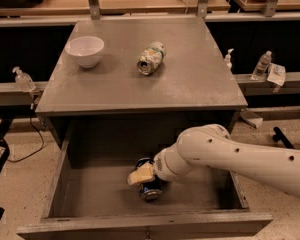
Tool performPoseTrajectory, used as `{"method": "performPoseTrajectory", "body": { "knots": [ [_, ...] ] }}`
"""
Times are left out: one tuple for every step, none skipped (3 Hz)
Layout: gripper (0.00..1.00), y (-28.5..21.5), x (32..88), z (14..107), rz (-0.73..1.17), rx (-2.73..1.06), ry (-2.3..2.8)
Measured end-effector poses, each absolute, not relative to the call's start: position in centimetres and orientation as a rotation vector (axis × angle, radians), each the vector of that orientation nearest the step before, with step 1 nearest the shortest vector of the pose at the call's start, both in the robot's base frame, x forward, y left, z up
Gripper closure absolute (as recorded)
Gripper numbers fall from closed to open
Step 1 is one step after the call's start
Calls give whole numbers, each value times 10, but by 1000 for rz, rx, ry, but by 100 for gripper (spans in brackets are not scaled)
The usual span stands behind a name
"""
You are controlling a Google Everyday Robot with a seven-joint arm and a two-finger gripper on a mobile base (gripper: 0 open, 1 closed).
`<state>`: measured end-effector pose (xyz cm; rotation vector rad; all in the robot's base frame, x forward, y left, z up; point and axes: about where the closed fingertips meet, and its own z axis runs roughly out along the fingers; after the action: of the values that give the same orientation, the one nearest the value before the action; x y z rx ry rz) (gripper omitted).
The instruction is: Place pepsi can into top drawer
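Note:
The pepsi can, dark blue with a silver end, lies on its side on the floor of the open top drawer, near the middle. My gripper reaches down into the drawer from the right on the white arm and sits right at the can, partly covering its top. It is open and does not grip the can.
On the grey cabinet top a white bowl stands at the back left and a pale green-and-white can lies on its side mid-back. Small bottles sit on side rails. The drawer front panel is nearest me.

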<state>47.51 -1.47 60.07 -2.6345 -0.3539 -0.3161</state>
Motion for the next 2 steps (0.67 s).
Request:
{"method": "performPoseTrajectory", "body": {
  "knots": [
    [6,-15,475,604,-316,-2635,-354],
    [1,-15,475,604,-316,-2635,-354]
  ]
}}
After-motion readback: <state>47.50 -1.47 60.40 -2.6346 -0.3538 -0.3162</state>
